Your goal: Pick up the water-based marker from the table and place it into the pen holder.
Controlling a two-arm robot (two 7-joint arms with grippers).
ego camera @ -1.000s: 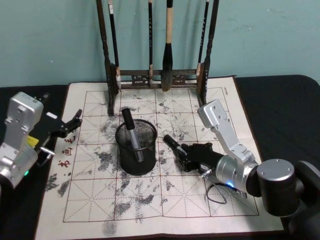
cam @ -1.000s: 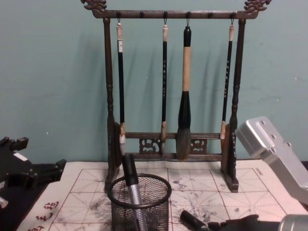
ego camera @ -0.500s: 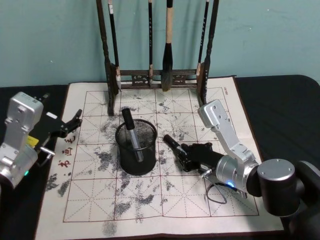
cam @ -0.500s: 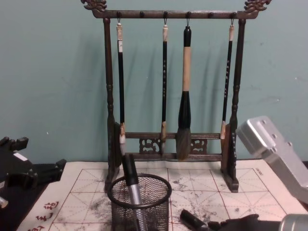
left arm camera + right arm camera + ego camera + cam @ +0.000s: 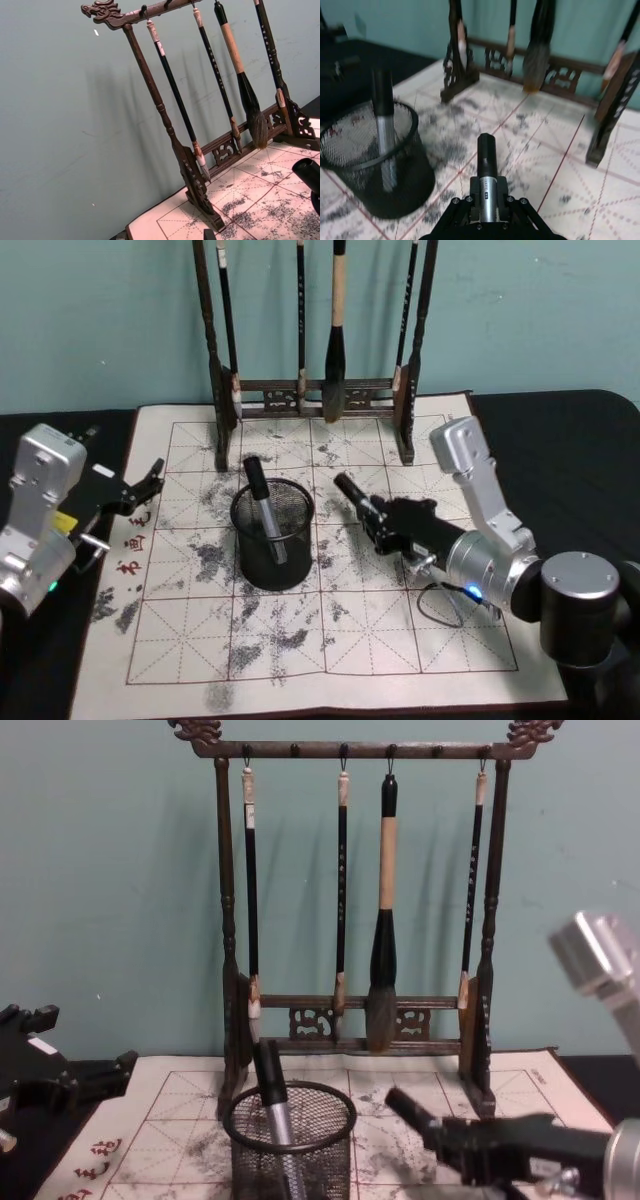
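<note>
right gripper [image 5: 388, 525]: fingers closed around black-capped silver-barrelled water-based marker [image 5: 350, 489], tilted above white grid-printed mat [image 5: 300, 640] | marker: 3 o'clock of round black wire-mesh pen holder [image 5: 285, 565], apart | left gripper [image 5: 148, 485]: jaws parted, empty, 9 o'clock of holder

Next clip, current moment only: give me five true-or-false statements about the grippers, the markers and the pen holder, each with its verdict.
1. The right gripper is shut on a marker. True.
2. The pen holder is empty. False: a second marker stands in it.
3. The marker in the right gripper is inside the pen holder. False: it is outside, on the holder's right, above the mat.
4. Four brushes hang on the brush rack. True.
5. The left gripper grips the pen holder. False: it is open at the mat's left edge, apart from the holder.
</note>
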